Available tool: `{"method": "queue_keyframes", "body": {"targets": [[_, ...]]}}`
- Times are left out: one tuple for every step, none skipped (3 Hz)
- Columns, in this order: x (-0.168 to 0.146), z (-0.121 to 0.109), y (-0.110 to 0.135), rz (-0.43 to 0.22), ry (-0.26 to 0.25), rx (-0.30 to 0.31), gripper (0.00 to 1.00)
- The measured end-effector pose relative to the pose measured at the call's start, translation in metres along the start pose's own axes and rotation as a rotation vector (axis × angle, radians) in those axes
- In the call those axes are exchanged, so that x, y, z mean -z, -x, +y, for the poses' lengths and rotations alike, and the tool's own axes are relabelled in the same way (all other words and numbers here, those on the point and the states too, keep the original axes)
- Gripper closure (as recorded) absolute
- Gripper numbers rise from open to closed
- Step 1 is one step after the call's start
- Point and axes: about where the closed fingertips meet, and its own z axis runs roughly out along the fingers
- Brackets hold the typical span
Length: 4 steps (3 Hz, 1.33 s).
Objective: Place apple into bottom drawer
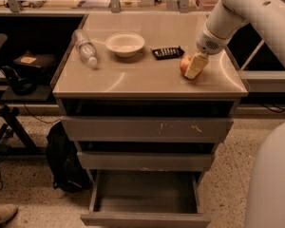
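1. Closest to us, at floor level, the bottom drawer [145, 219] is pulled out, and its grey tray holds nothing that we can see.
2. Just above it the middle drawer [145, 160] is pushed in. The top drawer [145, 128] over that is also shut, and its front carries a few pale scratches.
3. A black backpack [64, 160] slumps on the speckled floor to the left of the cabinet. On the right, the robot's white body [275, 184] fills the lower corner.
4. On the table [133, 82] (the cabinet's flat top), the apple [184, 63] rests on the surface near the right front edge, well apart from the open drawer below.
5. The gripper [192, 69] is down at the apple, with its pale tip lying against the fruit's right side. We cannot tell whether it is clamped on the fruit or loose.
6. The white arm [237, 13] reaches down to it from the upper right.
7. Behind the apple and a little to the left lies a flat black ribbed object [167, 52].
8. Left of that stands a white bowl [125, 43].
9. Further left a clear plastic bottle [85, 48] lies on its side near the table's left edge.
10. Beyond the table runs a bench [85, 4] with some clutter on it that we cannot make out.
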Motion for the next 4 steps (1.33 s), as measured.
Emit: {"method": "queue_keyframes", "body": {"targets": [[0.0, 0.0, 0.0, 0.0, 0.0, 0.0, 0.65], [0.0, 0.0, 0.0, 0.0, 0.0, 0.0, 0.88], [-0.003, 0.005, -0.004, 0.013, 0.004, 0.005, 1.0], [0.03, 0.026, -0.013, -0.035, -0.054, 0.009, 1.0]]}}
